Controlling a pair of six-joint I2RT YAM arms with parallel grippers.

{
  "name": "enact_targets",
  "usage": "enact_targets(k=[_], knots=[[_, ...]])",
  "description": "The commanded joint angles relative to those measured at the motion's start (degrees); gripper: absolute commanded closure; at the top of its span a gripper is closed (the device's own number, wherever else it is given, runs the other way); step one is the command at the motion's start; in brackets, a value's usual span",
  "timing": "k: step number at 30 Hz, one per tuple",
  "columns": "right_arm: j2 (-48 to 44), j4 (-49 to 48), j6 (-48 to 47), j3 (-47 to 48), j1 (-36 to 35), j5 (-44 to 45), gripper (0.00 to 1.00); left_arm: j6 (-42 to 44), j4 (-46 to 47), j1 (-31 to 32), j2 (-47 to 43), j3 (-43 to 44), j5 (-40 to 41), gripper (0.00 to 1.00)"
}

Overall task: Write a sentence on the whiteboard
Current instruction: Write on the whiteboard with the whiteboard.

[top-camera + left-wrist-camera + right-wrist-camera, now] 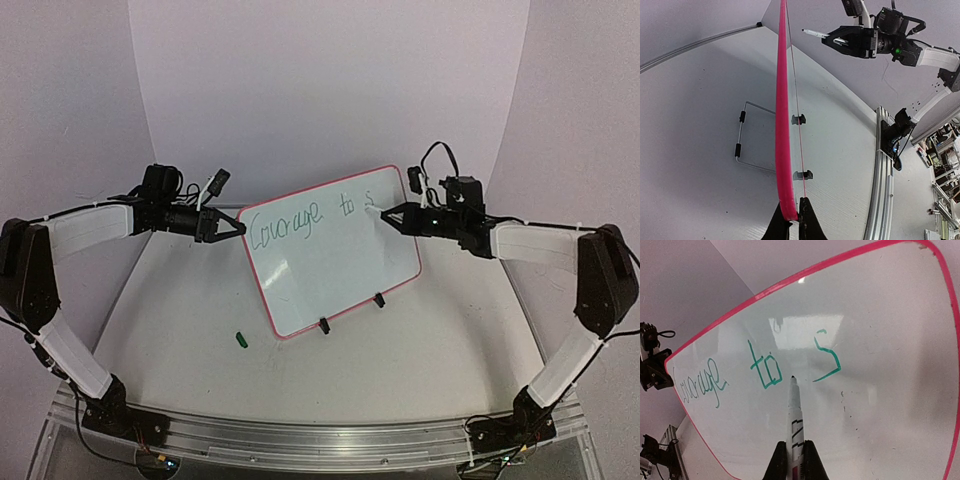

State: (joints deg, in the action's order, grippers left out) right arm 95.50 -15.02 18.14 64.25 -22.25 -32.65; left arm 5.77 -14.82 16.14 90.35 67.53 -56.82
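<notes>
You're seeing whiteboard [340, 270] standing tilted mid table [450, 340], sentence [765, 370] reading "Courage to s". L gripper [792, 220] is clamping its pink edge. R gripper [795, 450] is gripping marker [794, 410], tip btwn "to" and "s". Green cap [240, 339] is lying in front of board.

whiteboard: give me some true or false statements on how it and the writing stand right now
1. The left tool is shut on the whiteboard at its edge. True.
2. The sentence is complete. False: only "Courage to s" is written.
3. The right tool grips a marker. True.
4. The green cap sits on the marker. False: it lies on the table in front of the board.
5. The whiteboard lies flat. False: it stands tilted on its clip feet.
</notes>
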Motion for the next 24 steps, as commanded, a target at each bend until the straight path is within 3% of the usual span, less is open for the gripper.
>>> enact_targets(k=[1, 24], knots=[[-7.0, -3.0, 0.5, -0.9, 0.1, 5.6, 1.0, 5.5, -2.7, 1.8, -0.8, 0.7, 2.9, 1.0], [1.0, -2.9, -0.3, 3.1, 0.7, 6.2, 1.0, 5.5, -2.8, 1.8, 0.3, 0.8, 3.0, 1.0]])
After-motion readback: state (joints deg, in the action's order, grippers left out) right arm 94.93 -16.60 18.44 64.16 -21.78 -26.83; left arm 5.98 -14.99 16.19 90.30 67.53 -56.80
